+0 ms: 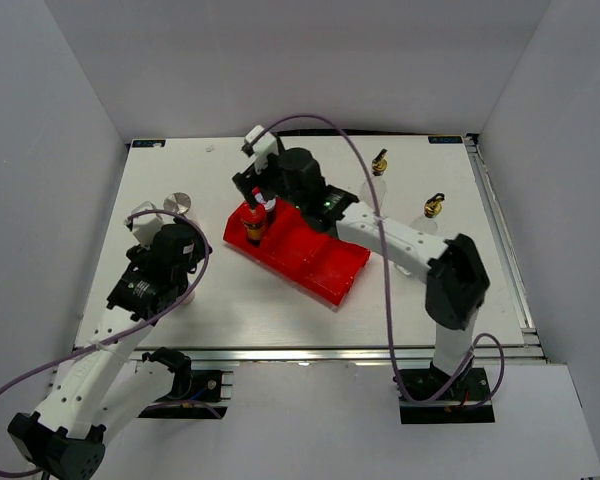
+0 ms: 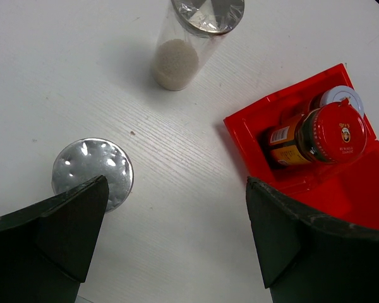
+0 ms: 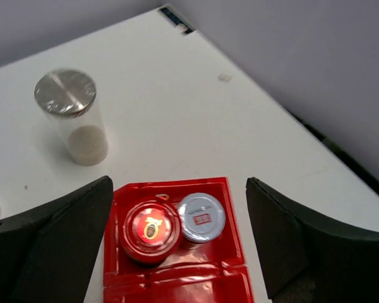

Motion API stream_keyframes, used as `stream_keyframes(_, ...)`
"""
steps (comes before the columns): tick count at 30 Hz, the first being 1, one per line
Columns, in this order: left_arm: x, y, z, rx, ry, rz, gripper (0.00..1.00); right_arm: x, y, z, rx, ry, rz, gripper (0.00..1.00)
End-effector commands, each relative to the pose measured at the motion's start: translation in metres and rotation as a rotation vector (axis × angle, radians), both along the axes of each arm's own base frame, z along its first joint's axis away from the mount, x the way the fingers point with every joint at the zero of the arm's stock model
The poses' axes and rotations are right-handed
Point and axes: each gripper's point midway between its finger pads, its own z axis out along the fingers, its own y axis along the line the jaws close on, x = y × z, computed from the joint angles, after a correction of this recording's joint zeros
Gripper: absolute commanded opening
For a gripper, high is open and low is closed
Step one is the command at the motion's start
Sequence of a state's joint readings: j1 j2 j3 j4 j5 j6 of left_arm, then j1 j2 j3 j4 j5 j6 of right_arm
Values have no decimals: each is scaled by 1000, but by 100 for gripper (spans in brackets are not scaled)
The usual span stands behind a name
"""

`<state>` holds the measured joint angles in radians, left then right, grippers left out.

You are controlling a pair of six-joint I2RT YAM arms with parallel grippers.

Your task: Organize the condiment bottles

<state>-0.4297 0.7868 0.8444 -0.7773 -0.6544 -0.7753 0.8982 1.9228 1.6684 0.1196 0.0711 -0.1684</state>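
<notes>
Red-lidded jar point(image 3: 151, 230) stands just below right gripper point(image 3: 178, 184), between wide-spread jaws (nothing held). White-capped jar point(image 3: 201, 217) touches it, same end compartment of red bin point(image 3: 177, 287). Silver-capped shaker point(image 3: 69, 113) on table beyond. Left gripper point(image 2: 177, 189) wide open, empty, above second shaker point(image 2: 91, 167).

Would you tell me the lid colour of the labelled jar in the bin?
Its lid is red with a gold emblem; right wrist view shows it best.

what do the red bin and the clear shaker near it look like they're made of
Red bin: likely molded plastic, glossy; soft highlights on its ridges. Clear shaker: transparent wall, glass or plastic, cannot tell which; white powder shows through. Its cap: silver, brushed metal look.
</notes>
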Motion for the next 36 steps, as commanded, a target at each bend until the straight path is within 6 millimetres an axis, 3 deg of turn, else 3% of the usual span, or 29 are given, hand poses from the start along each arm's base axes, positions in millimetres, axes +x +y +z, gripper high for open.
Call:
stream_keyframes(1,4,0,4,-15,-21,18,98,10,-63,87,93,-161,-230,89)
stream_keyframes(3,4,-1,-3,-16,-4,17,98,10,-91,109,86,-208,-289,90)
stream_keyframes(6,5,-3,-9,-22,3,13,98,22,-134,113,31,-184,-401,89)
stream_keyframes(8,6,-6,-10,-28,6,-1,98,29,-167,129,62,-167,-469,89)
stream_keyframes(13,5,-5,-11,-20,14,0,98,45,-243,119,69,-68,-624,89)
stream_keyframes(14,5,-5,-11,-22,12,1,98,46,-251,107,58,-41,-637,89)
stream_keyframes(16,5,-6,-11,-21,11,-2,98,47,-271,102,67,-15,-654,89)
stream_keyframes(22,4,-3,-14,-9,22,2,98,47,-294,67,52,83,-613,89)
stream_keyframes(36,5,-3,-13,-3,21,6,98,80,-304,6,19,162,-706,86)
